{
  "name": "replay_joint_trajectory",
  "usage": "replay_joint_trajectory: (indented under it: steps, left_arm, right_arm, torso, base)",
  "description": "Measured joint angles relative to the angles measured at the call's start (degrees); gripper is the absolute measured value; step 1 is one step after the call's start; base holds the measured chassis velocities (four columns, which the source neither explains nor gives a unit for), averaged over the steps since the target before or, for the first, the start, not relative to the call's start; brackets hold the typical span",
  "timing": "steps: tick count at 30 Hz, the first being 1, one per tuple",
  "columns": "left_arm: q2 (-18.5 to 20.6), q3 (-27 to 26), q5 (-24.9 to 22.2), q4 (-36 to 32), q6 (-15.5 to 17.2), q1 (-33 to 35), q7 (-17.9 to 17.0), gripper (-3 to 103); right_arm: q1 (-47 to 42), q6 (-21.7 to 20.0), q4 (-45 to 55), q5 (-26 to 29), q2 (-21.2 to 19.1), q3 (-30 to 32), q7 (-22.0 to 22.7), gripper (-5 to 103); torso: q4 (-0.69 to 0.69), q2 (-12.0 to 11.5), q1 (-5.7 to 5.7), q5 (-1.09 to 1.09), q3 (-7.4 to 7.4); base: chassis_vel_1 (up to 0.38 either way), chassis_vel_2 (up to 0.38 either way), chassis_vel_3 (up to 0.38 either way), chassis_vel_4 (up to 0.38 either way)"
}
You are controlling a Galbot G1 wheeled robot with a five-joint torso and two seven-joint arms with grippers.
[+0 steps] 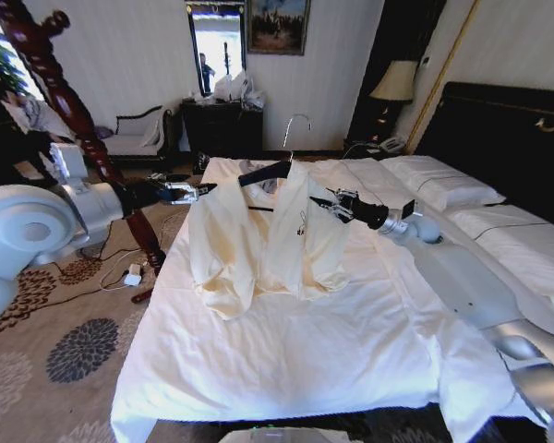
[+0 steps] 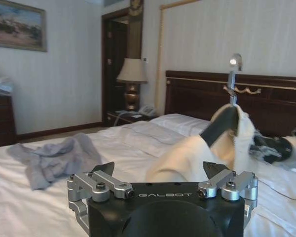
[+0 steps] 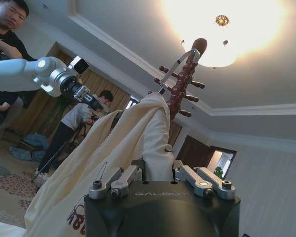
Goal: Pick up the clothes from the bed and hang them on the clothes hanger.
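Observation:
The cream clothes (image 1: 263, 240) hang over the black clothes hanger (image 1: 263, 172), whose silver hook (image 1: 295, 125) points up above the white bed (image 1: 286, 351). My right gripper (image 1: 337, 203) is at the garment's right shoulder and is shut on the cream fabric (image 3: 148, 133). My left gripper (image 1: 198, 191) sits just off the garment's left shoulder. Its fingers are spread open and hold nothing (image 2: 158, 168). The left wrist view shows the hanger's black arm (image 2: 217, 131) sticking out of the cloth, and my right gripper (image 2: 271, 145) behind it.
A reddish-brown wooden pole stand (image 1: 65, 83) rises left of the bed, beside my left arm. A crumpled grey garment (image 2: 54, 158) lies on the sheets. White pillows (image 1: 443, 185) and the black headboard (image 1: 508, 138) are to the right. Cables lie on the carpet (image 1: 120, 272).

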Motion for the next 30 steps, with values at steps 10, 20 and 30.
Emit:
replay_joint_trajectory:
  steps: [10,20,30]
  left_arm:
    - [-0.5,2.2,-0.1,-1.9,0.3,0.7,0.5,100]
    - [-0.2,2.1,-1.0,-3.3,0.3,1.1,-0.2,100]
    - [0.1,1.8,-0.8,-5.5,0.3,2.8,-1.2,100]
  right_arm:
    - [2.1,-0.3,1.2,-0.1,1.9,-1.7,0.1,23]
    - [1.7,0.1,1.4,-3.3,2.0,-3.1,-0.5,22]
    - [1.4,-0.3,-1.0,-2.3,1.6,-2.2,-0.8,22]
  torso:
    - [0.02,0.0,0.00,-0.01,0.00]
    - [0.00,0.0,-0.01,0.00,0.00]
    - [0.01,0.0,0.00,0.00,0.00]
  base:
    - [0.000,0.000,0.000,0.000]
    - [0.000,0.000,0.000,0.000]
    - [0.000,0.000,0.000,0.000]
